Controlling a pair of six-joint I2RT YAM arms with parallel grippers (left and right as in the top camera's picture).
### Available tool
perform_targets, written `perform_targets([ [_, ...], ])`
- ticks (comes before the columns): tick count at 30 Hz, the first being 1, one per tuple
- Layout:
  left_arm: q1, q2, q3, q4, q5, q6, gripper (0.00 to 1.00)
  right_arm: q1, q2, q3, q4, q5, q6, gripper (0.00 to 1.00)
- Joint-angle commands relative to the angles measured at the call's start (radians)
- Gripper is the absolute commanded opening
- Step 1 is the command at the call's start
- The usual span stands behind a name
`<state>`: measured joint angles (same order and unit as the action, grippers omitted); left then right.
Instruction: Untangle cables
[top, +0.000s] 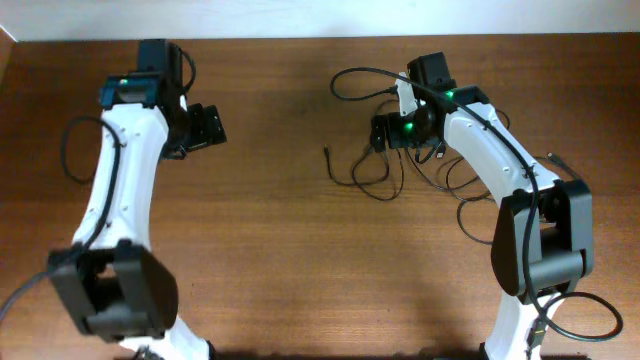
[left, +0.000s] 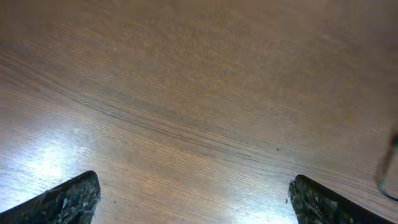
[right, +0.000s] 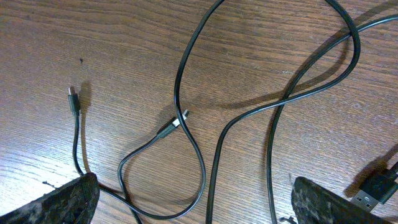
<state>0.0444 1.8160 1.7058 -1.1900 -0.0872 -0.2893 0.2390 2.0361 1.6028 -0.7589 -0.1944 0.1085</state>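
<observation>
Cables loop and cross between the right gripper's wide-spread fingers, so pinch one lone strand beside the silver-tipped plug just ahead, away from crossings; left gripper gapes wide, holding nothing, over the table.

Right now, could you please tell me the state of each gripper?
Left gripper: open, holding nothing.
Right gripper: open, holding nothing, above the cables.
</observation>
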Motion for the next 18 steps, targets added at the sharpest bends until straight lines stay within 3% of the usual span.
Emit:
perform_targets([
  [1, -0.003, -0.178, 0.019, -0.001, -0.011, -0.013, 0.99, -0.005, -0.018, 0.012, -0.001, -0.011, 0.003, 0.98],
  [6, -0.002, -0.327, 0.019, -0.02, -0.019, -0.009, 0.99, -0.005, -0.018, 0.012, -0.001, -0.012, 0.003, 0.98],
  [11, -0.003, -0.358, -0.065, -0.003, -0.023, -0.013, 0.99, -0.005, -0.018, 0.012, -0.001, -0.011, 0.003, 0.98],
  [14, -0.003, -0.37, -0.304, 0.23, 0.013, -0.013, 0.99, -0.005, -0.018, 0.012, -0.001, -0.012, 0.003, 0.98],
  [18, -0.003, -0.397, -0.657, 0.689, 0.078, -0.012, 0.99, -0.005, -0.018, 0.012, -0.001, -0.011, 0.003, 0.98],
])
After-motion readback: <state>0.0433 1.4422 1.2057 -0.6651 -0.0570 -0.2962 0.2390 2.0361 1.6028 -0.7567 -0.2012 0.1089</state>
